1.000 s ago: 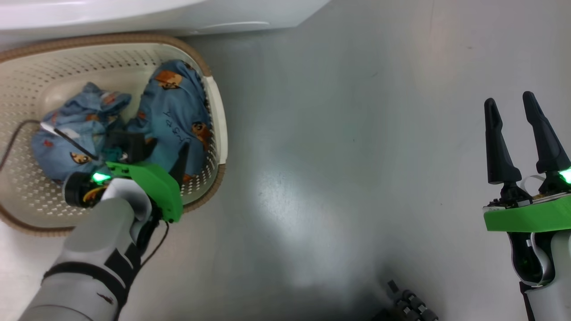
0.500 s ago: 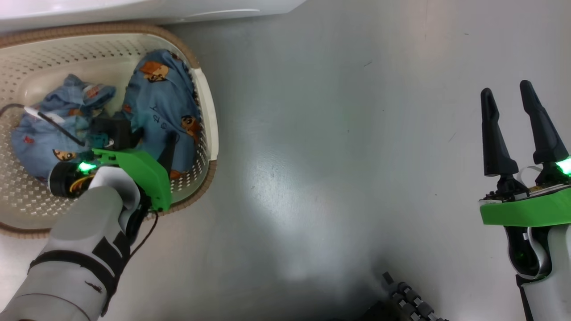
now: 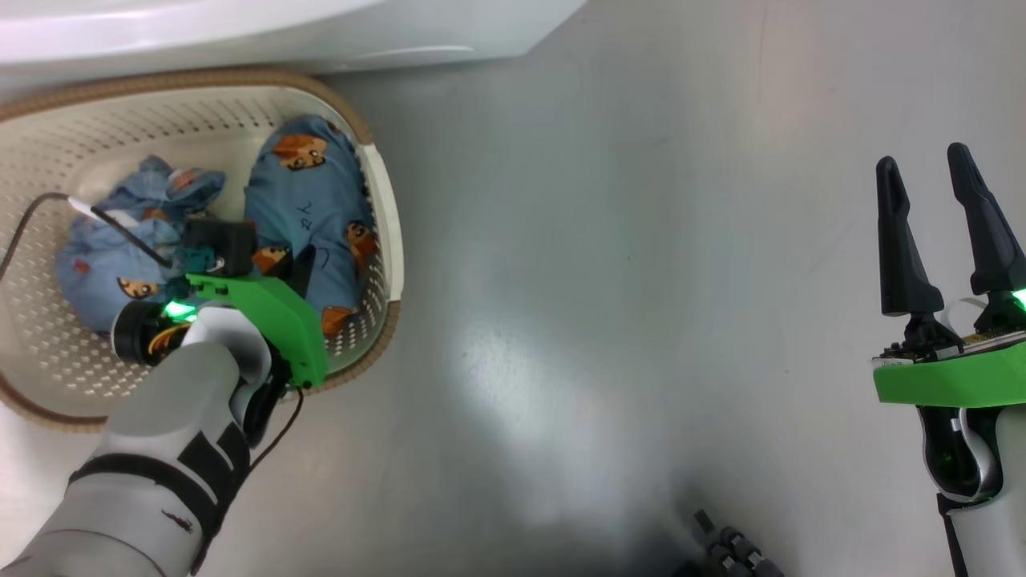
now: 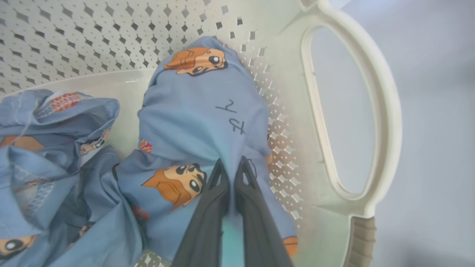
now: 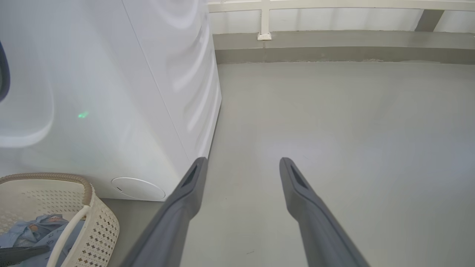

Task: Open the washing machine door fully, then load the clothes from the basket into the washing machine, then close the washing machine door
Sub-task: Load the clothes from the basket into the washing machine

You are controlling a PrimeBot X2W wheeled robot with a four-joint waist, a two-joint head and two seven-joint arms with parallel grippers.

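The basket (image 3: 383, 200) stands on the floor at the left, right in front of the washing machine (image 3: 240, 32). Two light-blue clothes lie in it. My left gripper (image 3: 280, 260) reaches down into the basket and is shut on the right garment (image 4: 200, 111). In the left wrist view the gripper (image 4: 232, 167) pinches a fold of that fabric between its dark fingers (image 4: 207, 222). The other garment (image 4: 44, 148) lies crumpled beside it. My right gripper (image 3: 922, 160) hangs open over bare floor at the right, holding nothing. The washing machine door is out of view.
The washer's white front and side (image 5: 130, 92) rise close behind the basket (image 5: 100, 222). The basket's cream handle (image 4: 371, 111) is just right of the held garment. Grey floor (image 3: 601, 280) stretches between the arms, with a low wall ledge (image 5: 334, 48) beyond.
The left gripper's fingers have closed on the right garment, and its fabric now bunches toward them. The head view shifted a little. The right gripper has kept its pose.
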